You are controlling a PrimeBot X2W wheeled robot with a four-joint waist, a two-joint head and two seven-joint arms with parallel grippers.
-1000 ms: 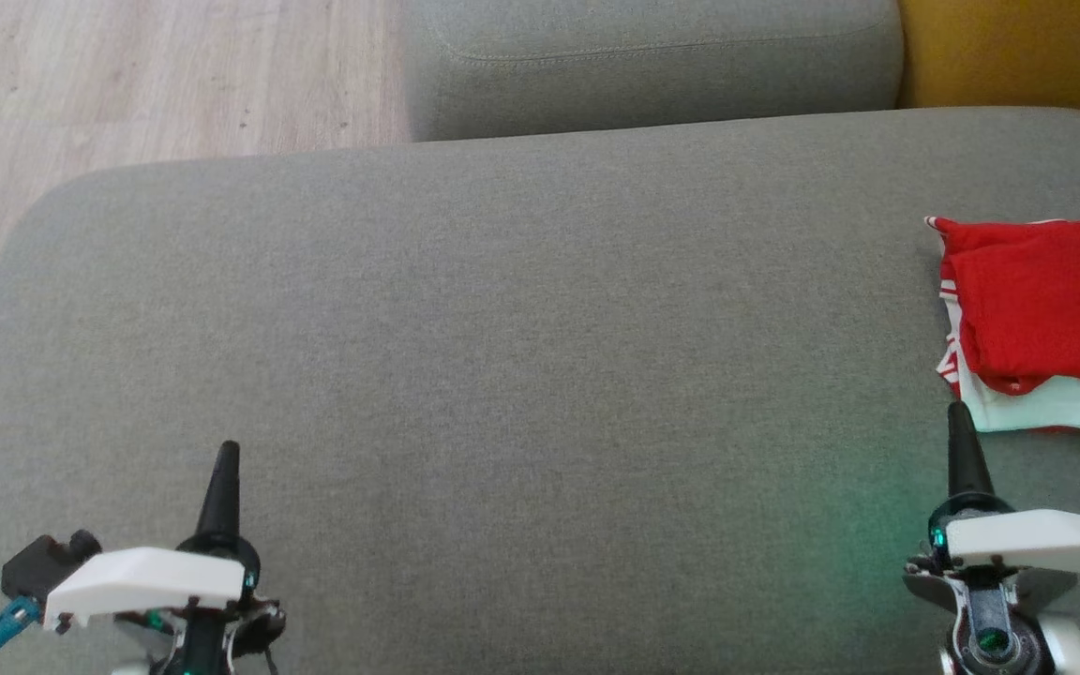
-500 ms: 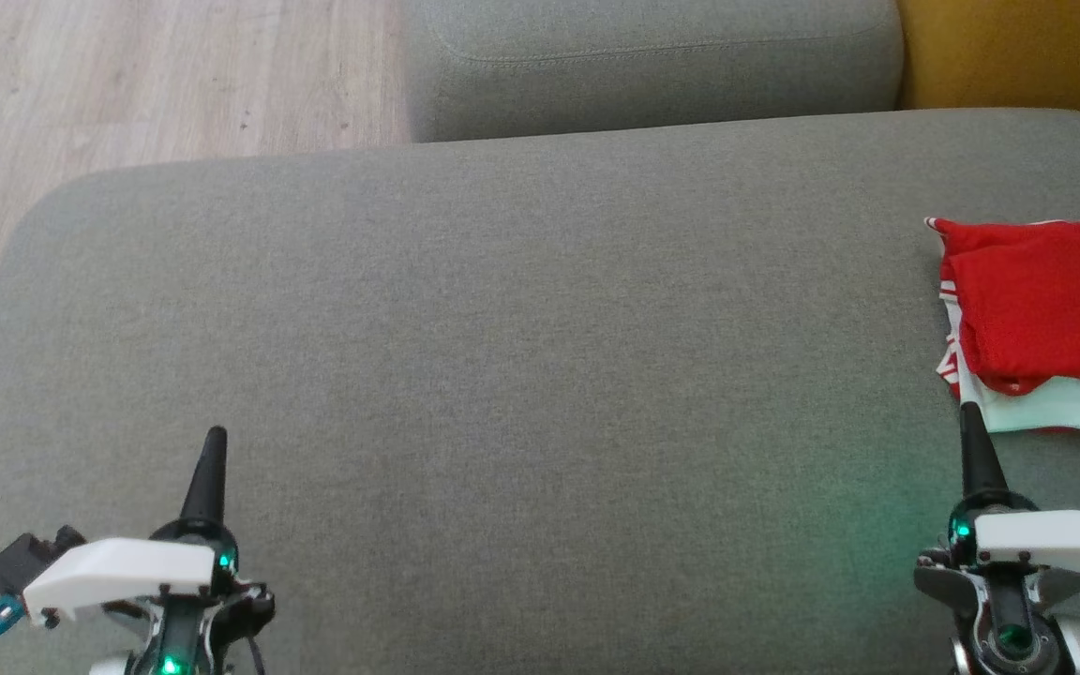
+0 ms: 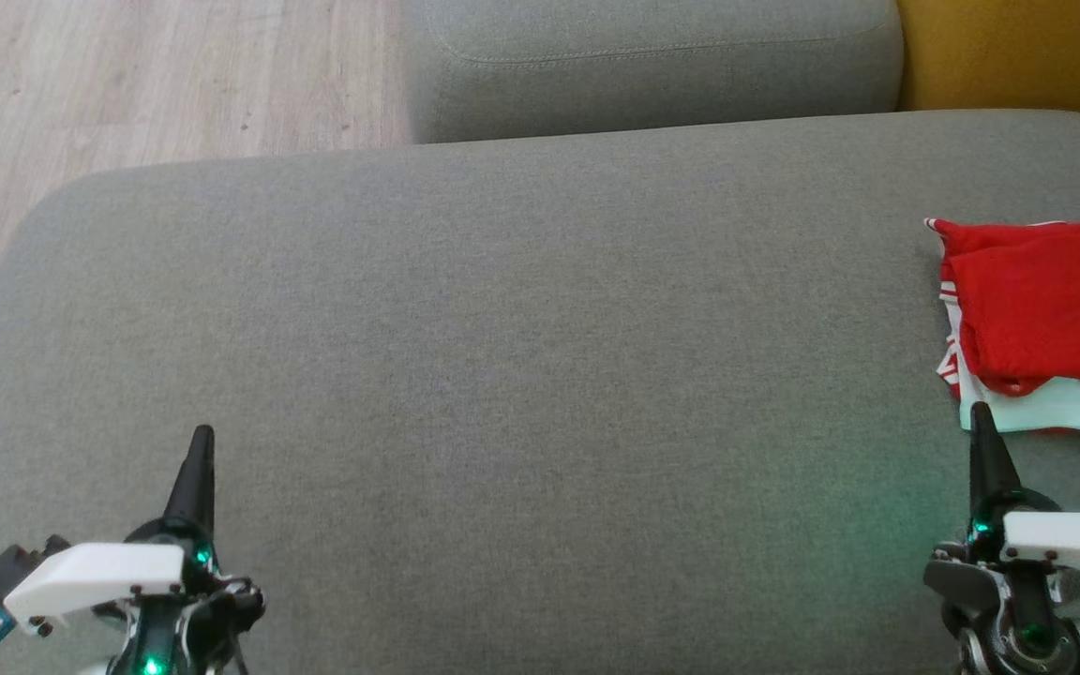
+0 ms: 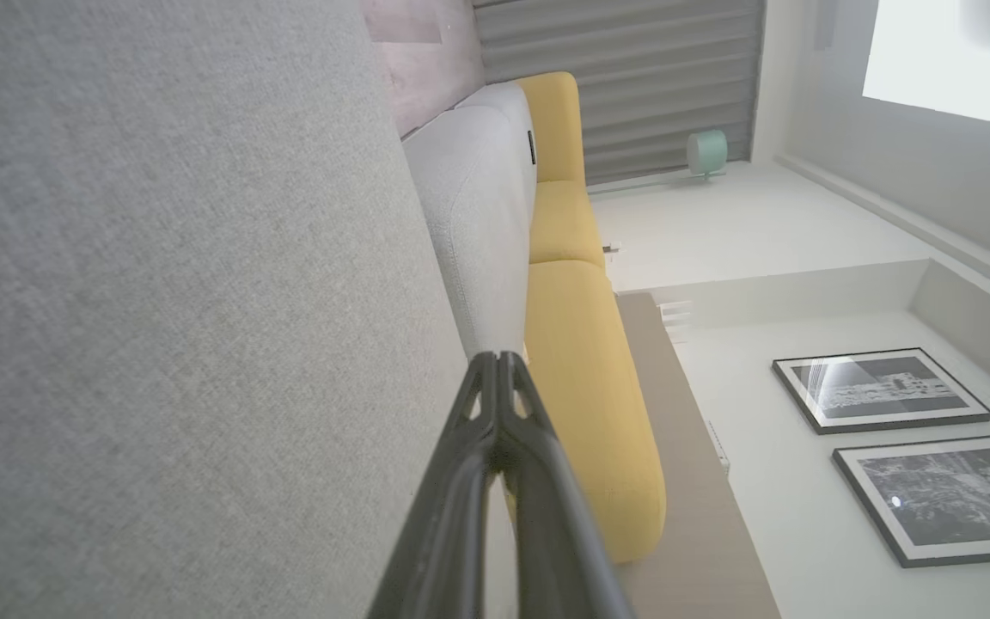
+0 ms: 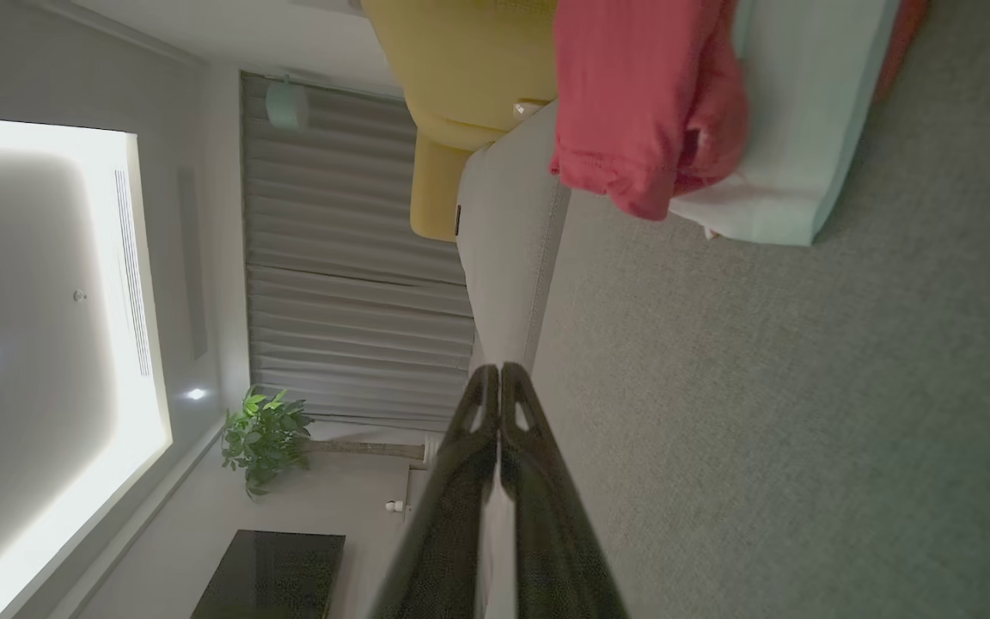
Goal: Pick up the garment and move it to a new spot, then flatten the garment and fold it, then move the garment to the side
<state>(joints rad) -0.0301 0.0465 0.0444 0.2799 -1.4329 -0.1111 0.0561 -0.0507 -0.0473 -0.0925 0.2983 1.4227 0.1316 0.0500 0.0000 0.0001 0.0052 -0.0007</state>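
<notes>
The folded red-and-white garment lies at the right edge of the grey sofa seat. The left jaws and right jaws are pressed together, empty, by its front edge.

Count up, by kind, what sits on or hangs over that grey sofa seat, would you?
End effectors: 2 (left end effector, right end effector, both shut)
Garment piles: 1 (folded garment pile, red over white)
Total: 3
</notes>
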